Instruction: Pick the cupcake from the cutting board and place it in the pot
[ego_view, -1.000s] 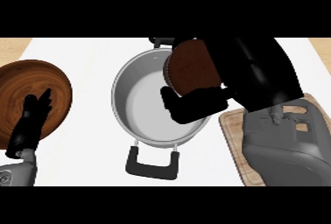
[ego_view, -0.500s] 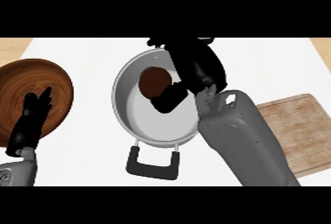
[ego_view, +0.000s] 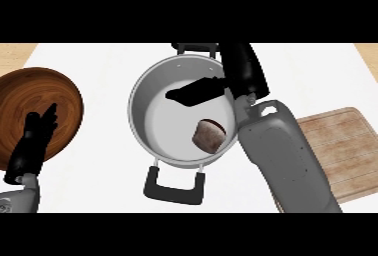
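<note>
A brown cupcake lies on the floor of the steel pot, near its right wall. My right hand hovers over the pot's far right rim, fingers spread and relaxed, thumb stretched left over the pot; it holds nothing and stands apart from the cupcake. The wooden cutting board sits at the right with nothing on it, partly covered by my right forearm. My left hand rests open at the lower left, fingers up, over the edge of a wooden plate.
A round dark wooden plate lies at the left. The pot's black handles stick out at the near side and the far side. White counter surrounds everything.
The right hand, which held the cupcake over the pot, has let it go and opened; the cupcake now lies inside the pot. The left hand has not moved.
</note>
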